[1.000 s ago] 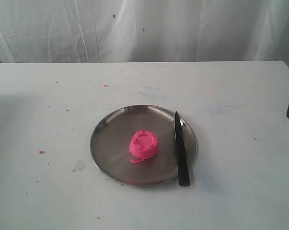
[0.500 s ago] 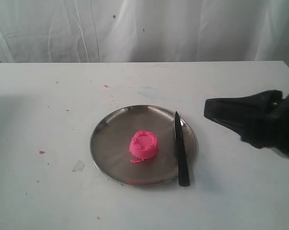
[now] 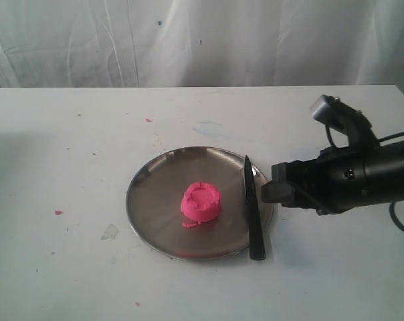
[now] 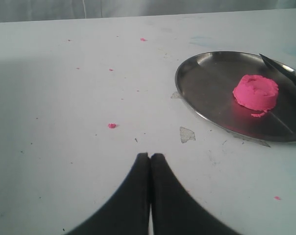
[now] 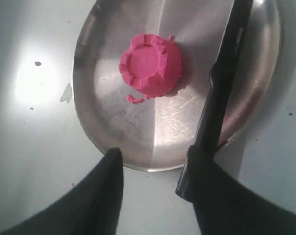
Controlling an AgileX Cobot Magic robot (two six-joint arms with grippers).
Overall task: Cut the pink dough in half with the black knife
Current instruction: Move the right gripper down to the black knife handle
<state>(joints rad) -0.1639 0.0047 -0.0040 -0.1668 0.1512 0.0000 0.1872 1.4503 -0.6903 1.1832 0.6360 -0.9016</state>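
Observation:
The pink dough [image 3: 201, 202] is a whole round puck with a ridged rim, sitting mid-plate on the steel plate [image 3: 148, 200]. The black knife [image 3: 253, 214] lies along the plate's right side, its handle end overhanging the near rim. My right gripper [image 3: 271, 189] hovers just right of the knife at the plate's right edge. In the right wrist view the right gripper [image 5: 155, 154] stands open and empty above the plate's rim [image 5: 138, 164], one finger over the knife [image 5: 221, 93] handle, dough [image 5: 150, 63] beyond. The left gripper [image 4: 150, 155] is shut and empty over bare table, away from plate [image 4: 202, 88] and dough [image 4: 256, 91].
Small pink crumbs [image 3: 57, 212] dot the white table, and one lies by the dough [image 3: 189, 225]. A pale scrap [image 3: 110, 232] sits left of the plate. A white curtain [image 3: 188, 40] hangs behind the table's far edge.
My right arm has come in from the right edge and moved left to the plate's right rim beside the knife. Dough, knife and plate have not moved.

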